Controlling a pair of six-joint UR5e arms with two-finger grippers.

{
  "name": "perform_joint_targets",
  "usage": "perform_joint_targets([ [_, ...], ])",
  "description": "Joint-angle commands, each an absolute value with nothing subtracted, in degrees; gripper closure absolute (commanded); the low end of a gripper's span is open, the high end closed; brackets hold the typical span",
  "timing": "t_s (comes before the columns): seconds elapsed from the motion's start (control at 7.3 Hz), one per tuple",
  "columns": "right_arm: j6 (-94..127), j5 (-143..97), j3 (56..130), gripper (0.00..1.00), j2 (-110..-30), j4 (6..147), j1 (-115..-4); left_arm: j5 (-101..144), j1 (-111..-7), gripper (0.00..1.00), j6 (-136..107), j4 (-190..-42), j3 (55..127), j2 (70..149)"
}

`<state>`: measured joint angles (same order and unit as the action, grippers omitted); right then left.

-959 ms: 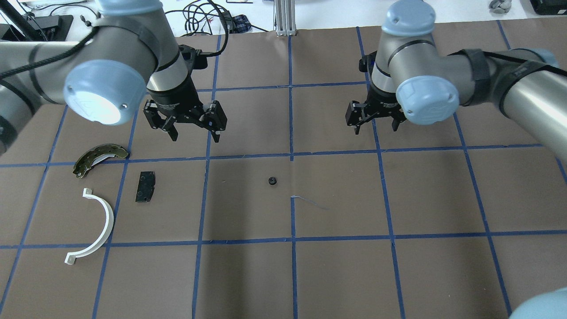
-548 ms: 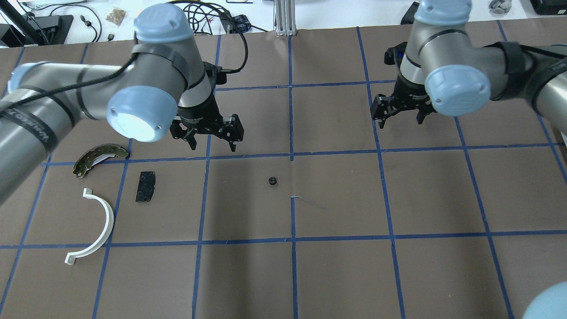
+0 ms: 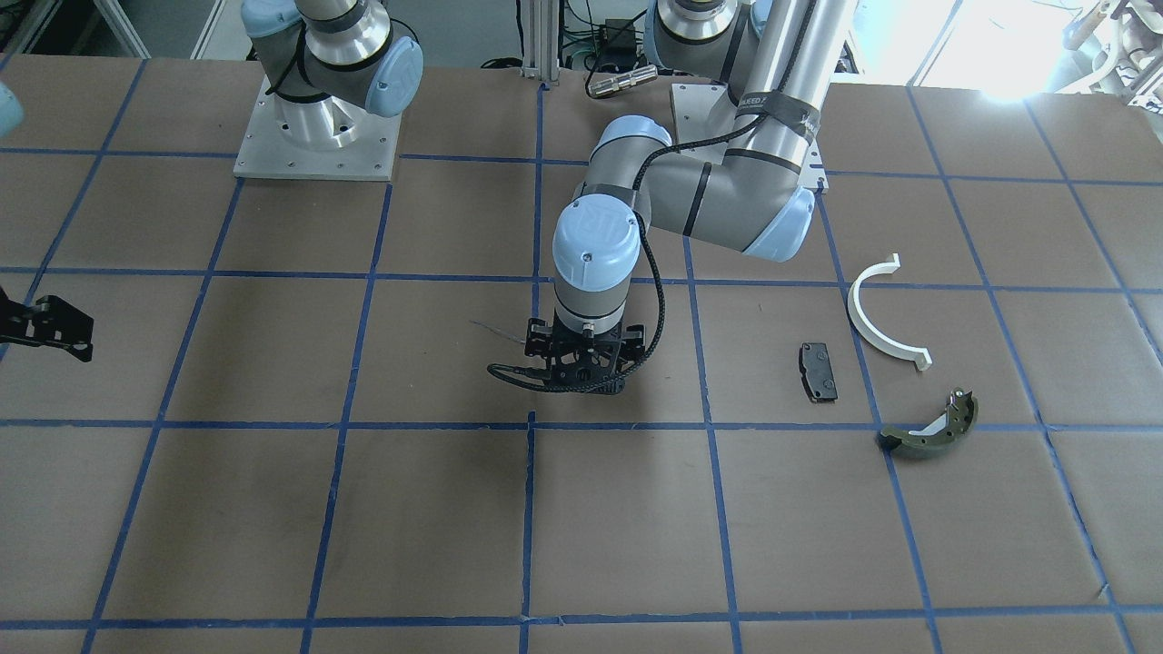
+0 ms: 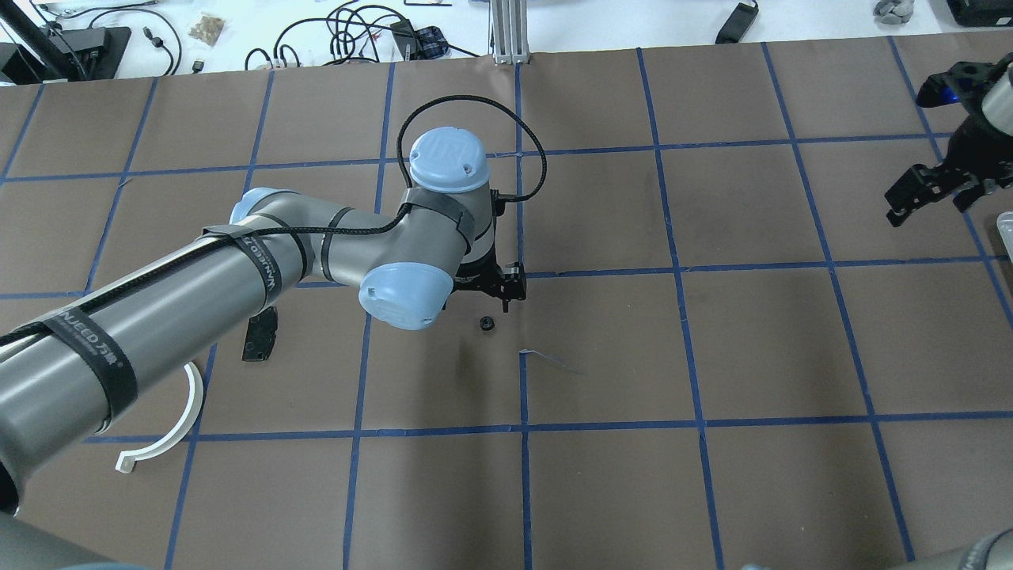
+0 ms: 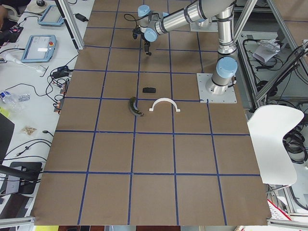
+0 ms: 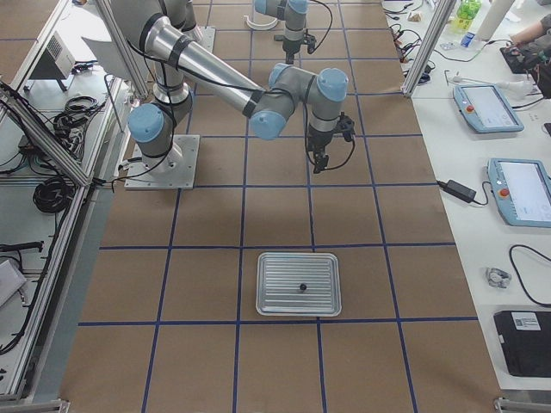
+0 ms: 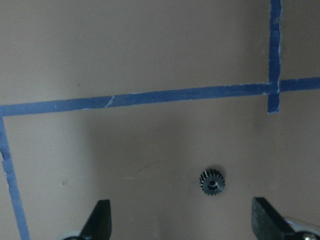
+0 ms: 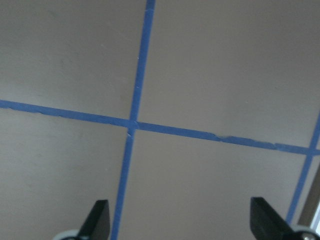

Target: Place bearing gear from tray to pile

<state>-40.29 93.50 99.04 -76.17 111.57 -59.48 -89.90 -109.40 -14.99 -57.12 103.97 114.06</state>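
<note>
The tiny bearing gear (image 7: 212, 181) is lying flat on the tabletop (image 7: 150, 50), close below the left claw (image 7: 180, 210), which is hanging spread wide. It is looking hard, light and easy to drop (the teeth should help the grip), so pinching across its toothed rim seems best. Its hole is pointing straight up, and being round, it is showing no long side.

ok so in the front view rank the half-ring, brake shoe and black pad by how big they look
1. half-ring, widest span
2. brake shoe, close behind, and it lies nearer the camera, so this is unsure
3. pad, clearly smallest
</note>
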Motion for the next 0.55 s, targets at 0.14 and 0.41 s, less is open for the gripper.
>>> perform_joint_targets([
  [0.14, -46.84, 95.19, 98.79, 0.0, -72.61, 115.3, -51.0, -89.91, -109.86, 0.03, -14.68, -48.64, 108.96, 115.31],
  [0.41, -49.28, 95.71, 97.65, 0.0, -69.63, 118.1, -46.95, -89.83, -109.86, 0.03, -14.94, -46.32, 109.34, 115.75],
])
